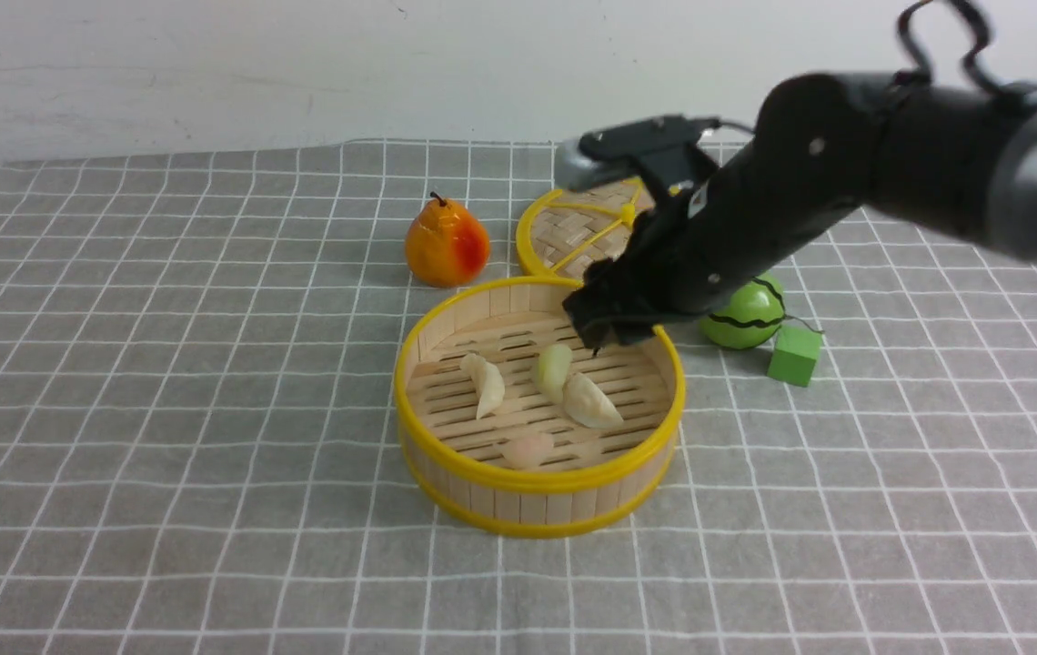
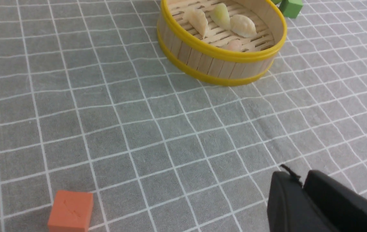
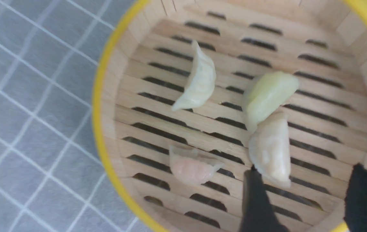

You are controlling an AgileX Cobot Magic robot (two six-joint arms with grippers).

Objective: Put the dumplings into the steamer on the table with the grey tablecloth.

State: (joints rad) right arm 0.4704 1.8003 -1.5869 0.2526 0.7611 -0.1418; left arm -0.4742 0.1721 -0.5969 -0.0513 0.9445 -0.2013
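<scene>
The steamer (image 1: 528,505) stands mid-table on the grey tablecloth (image 1: 164,409). Several dumplings lie on its slatted floor: a cream one (image 1: 485,384), a greenish one (image 1: 553,368), another cream one (image 1: 591,402) and a pinkish one (image 1: 528,448). My right gripper (image 1: 605,332) hangs over the steamer's far right rim. In the right wrist view the right gripper (image 3: 304,174) is open well above the floor, and a cream dumpling (image 3: 270,148) lies free by one fingertip (image 3: 254,193). My left gripper (image 2: 299,177) is shut and empty over bare cloth, well short of the steamer (image 2: 215,64).
Behind the steamer are an orange pear (image 1: 446,244) and the flat woven lid (image 1: 573,238). A green striped ball (image 1: 746,318) and a green cube (image 1: 794,355) sit to its right. An orange cube (image 2: 70,211) lies on the cloth near my left gripper.
</scene>
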